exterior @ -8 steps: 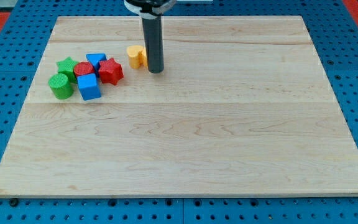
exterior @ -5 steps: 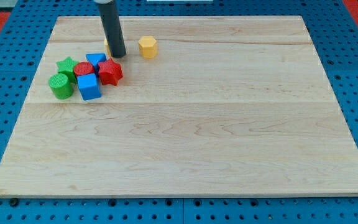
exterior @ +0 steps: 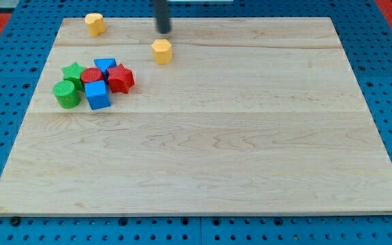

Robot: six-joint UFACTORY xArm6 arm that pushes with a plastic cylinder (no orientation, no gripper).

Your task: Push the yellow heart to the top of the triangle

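The yellow heart point(exterior: 94, 24) lies near the board's top left edge. The blue triangle point(exterior: 105, 66) sits in a cluster at the view's left, well below the heart and slightly to its right. My tip point(exterior: 163, 31) is near the board's top edge, far right of the heart and just above a yellow hexagon point(exterior: 161, 51). The tip touches no block.
The cluster around the triangle holds a red star point(exterior: 121, 78), a red cylinder point(exterior: 90, 75), a green star point(exterior: 73, 71), a green cylinder point(exterior: 65, 94) and a blue cube point(exterior: 97, 95). The wooden board point(exterior: 216, 150) lies on a blue pegboard.
The yellow heart has gone up and left, from beside the red star to the board's top left. My tip swung left, then back right to above the hexagon.
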